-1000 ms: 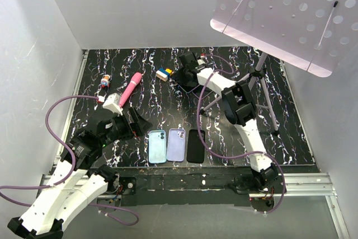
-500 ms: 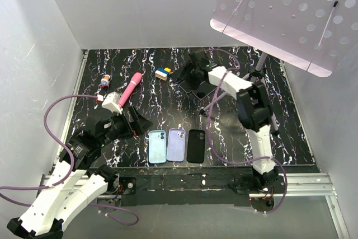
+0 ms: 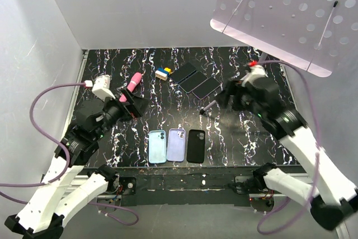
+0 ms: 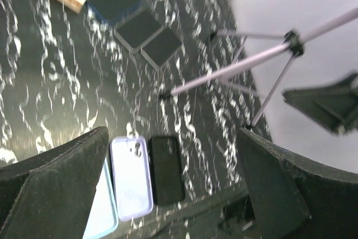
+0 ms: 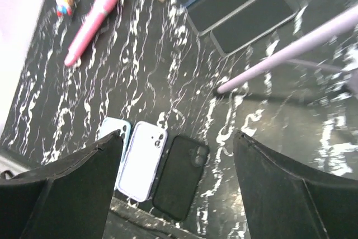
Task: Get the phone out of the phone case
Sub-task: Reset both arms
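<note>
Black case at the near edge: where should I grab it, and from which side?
Take the black case by its right long edge, coming down from above on the right. It lies flat, last in the row, with the lavender case close along its left edge, so only the right side and the short ends look free for a pincer finger.

cases (image 3: 176,145) in near row, phones (image 3: 195,81) beyond
</note>
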Motion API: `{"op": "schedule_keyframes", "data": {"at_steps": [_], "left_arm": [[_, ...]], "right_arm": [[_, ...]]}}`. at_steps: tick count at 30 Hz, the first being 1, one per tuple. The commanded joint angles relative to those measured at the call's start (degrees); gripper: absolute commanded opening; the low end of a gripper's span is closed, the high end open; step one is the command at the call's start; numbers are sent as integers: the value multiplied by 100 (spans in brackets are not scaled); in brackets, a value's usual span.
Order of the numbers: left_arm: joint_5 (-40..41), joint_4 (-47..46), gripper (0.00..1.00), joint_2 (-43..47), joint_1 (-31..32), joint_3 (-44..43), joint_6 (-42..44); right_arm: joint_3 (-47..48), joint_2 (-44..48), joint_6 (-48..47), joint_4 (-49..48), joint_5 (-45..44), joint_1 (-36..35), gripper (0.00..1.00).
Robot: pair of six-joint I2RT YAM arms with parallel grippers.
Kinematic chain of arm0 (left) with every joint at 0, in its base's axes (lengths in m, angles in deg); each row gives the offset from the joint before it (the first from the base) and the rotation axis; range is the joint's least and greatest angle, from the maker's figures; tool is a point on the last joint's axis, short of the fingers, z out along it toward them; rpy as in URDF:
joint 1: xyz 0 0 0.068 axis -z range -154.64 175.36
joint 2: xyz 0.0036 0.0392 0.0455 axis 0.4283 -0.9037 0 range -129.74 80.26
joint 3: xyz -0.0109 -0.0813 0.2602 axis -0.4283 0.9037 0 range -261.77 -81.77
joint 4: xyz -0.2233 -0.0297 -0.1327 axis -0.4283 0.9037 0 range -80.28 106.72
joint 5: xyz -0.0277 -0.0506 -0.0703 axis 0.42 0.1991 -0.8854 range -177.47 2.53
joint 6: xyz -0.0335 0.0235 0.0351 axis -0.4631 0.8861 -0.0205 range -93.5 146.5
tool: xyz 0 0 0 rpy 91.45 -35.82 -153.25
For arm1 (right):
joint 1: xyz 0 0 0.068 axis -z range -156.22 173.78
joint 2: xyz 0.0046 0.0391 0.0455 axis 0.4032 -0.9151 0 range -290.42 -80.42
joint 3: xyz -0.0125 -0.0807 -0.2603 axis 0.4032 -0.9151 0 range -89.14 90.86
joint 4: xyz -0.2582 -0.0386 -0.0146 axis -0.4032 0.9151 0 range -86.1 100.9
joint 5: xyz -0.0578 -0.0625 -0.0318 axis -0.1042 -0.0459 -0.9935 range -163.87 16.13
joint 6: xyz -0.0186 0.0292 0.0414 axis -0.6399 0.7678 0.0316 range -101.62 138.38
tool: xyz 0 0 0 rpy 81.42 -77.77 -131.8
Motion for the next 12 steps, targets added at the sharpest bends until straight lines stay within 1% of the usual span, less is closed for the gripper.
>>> {"op": "schedule_keyframes", "data": {"at_steps": [1, 3, 6, 12], "left_arm": [[939, -709, 98, 312, -31, -565, 447], [1194, -867, 98, 444, -31, -671, 649], [1493, -1087, 98, 646, -31, -812, 921], [1731, -1097, 98, 752, -31, -1260, 1344]], "right_arm": [[-184, 1466, -791, 405, -1205, 15, 85], [-79, 2029, -906, 546, -1627, 15, 86], [106, 2627, -1108, 591, -1848, 15, 87], [186, 3252, -1214, 415, -1945, 15, 88]]}}
